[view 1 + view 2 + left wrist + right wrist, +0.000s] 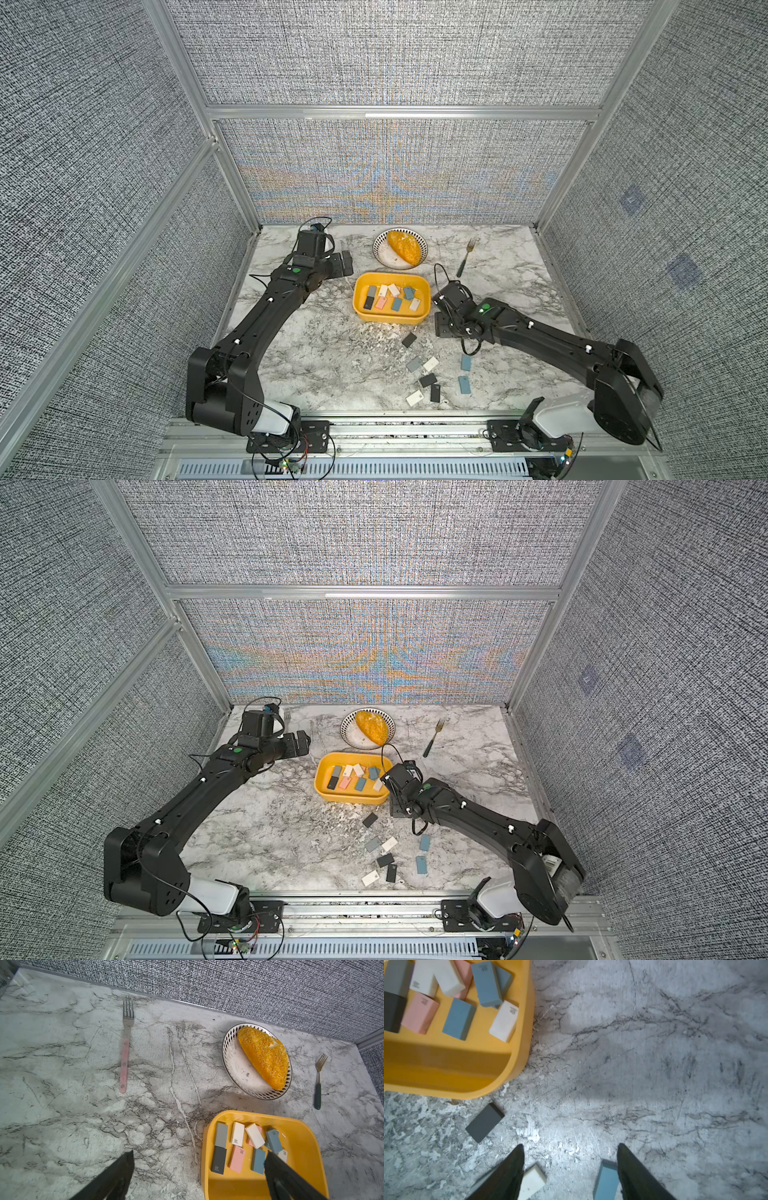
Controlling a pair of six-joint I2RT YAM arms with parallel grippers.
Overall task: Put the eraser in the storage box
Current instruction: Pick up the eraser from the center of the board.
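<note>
Storage box (390, 319): yellow tub on the marble table (311, 353), just in front of the plate (375, 249) of bread (403, 247).
Erasers in box (395, 304): about ten, some overlapping; a white eraser (504, 1021) lies in the corner nearest the right gripper (570, 1147).
Loose erasers (431, 364): eight, between tub and front rail; the dark grey eraser (484, 1125) is nearest the tub, not touching.
Right gripper: just outside the tub's near right corner, jaws apart, empty.
Left gripper (199, 1153): off the tub's left side, jaws wide, empty.
Forks: pink-handled fork (124, 1059) far left, green-handled fork (464, 259) right of the plate.

Grey woven-fabric wall panels (399, 54) in aluminium framing (399, 113) around a marble-patterned tabletop (316, 361)
</note>
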